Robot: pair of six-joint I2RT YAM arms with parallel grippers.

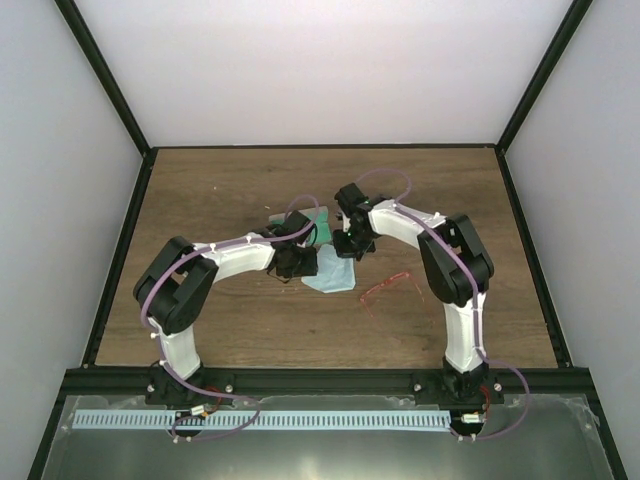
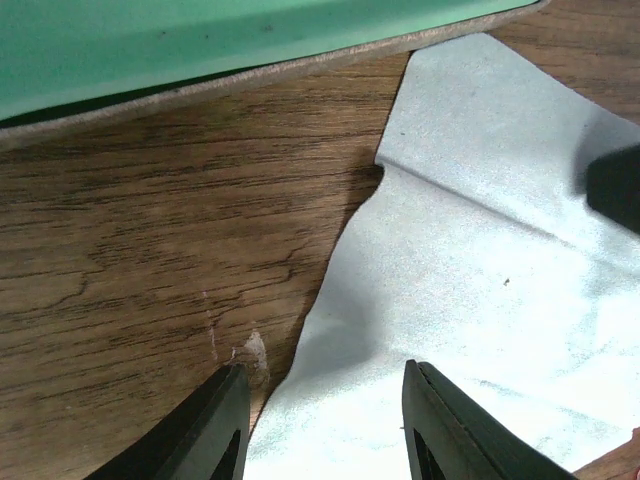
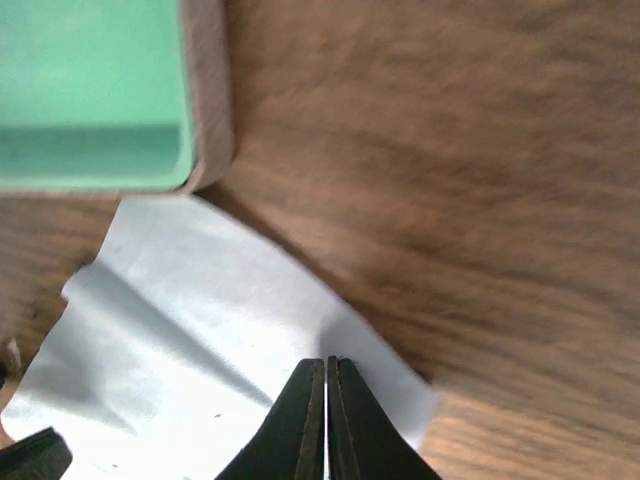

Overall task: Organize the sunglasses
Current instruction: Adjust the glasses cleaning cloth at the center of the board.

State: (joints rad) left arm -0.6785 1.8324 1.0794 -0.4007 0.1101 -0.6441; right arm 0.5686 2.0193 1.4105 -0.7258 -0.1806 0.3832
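Wooden table. Grey case, green lining up. Light-blue cloth, just beside the case. Sunglasses, red, on the table right of the cloth, ungripped. Left gripper: jaws parted over the cloth's edge. Right gripper: jaws pressed together above the cloth.

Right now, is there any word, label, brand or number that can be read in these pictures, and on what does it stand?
None. The green-lined case, the light-blue cloth, the red sunglasses and the table show no readable text in any view.
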